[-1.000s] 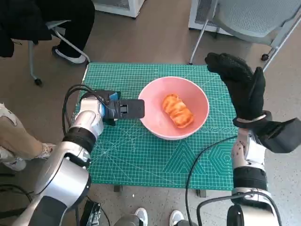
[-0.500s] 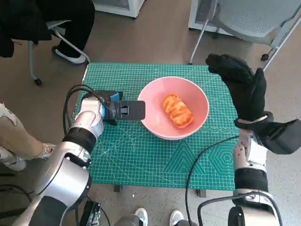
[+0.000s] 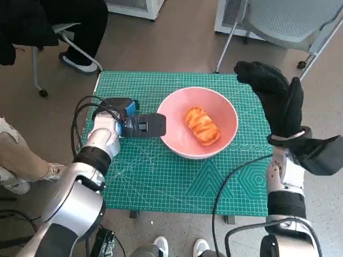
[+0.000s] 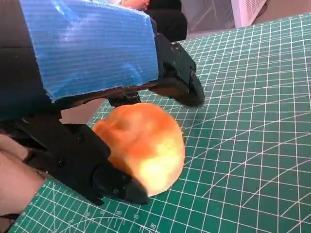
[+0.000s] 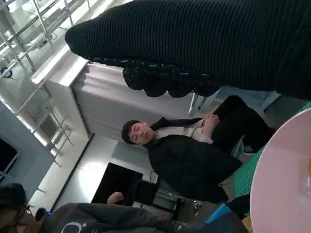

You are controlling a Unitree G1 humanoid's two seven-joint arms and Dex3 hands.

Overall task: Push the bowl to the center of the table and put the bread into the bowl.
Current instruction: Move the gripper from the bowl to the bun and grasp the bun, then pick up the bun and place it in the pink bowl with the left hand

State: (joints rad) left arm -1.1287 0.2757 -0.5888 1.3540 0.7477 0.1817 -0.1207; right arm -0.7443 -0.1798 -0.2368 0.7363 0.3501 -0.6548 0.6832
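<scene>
Bowl (image 3: 177, 135), pink: you had it standing just right of centre in the head view, on the green cutting mat (image 3: 161, 182) that covered the table. Its pale rim also showed at the lower right edge of the right wrist view.

Bread (image 3: 202, 126), orange and ridged: it lay inside the bowl, slightly right of the bowl's middle, slanting toward the lower right.

Left hand (image 3: 140, 124), black with blue tape: you had it left of centre in the head view, low over the mat, with its black tip reaching the bowl's left rim. In the left wrist view its fingers (image 4: 180, 82) lay on either side of a blurred orange-tan lump (image 4: 146, 145) on the mat. You could not have told from the pictures what that lump was, or whether the hand actually gripped it.

Right hand (image 3: 274, 101), black knitted glove: it stood raised at the right of the head view, over the mat's right edge and apart from the bowl. Its fingers were stretched upward, the thumb stood off to one side, and it held nothing.

Cable (image 3: 230, 182), black: it curved across the mat's lower right part.

Chair (image 3: 289, 21), grey: upper right of the head view, beyond the table.

Person (image 5: 189, 160), in dark clothing: seated, in the middle of the right wrist view.
</scene>
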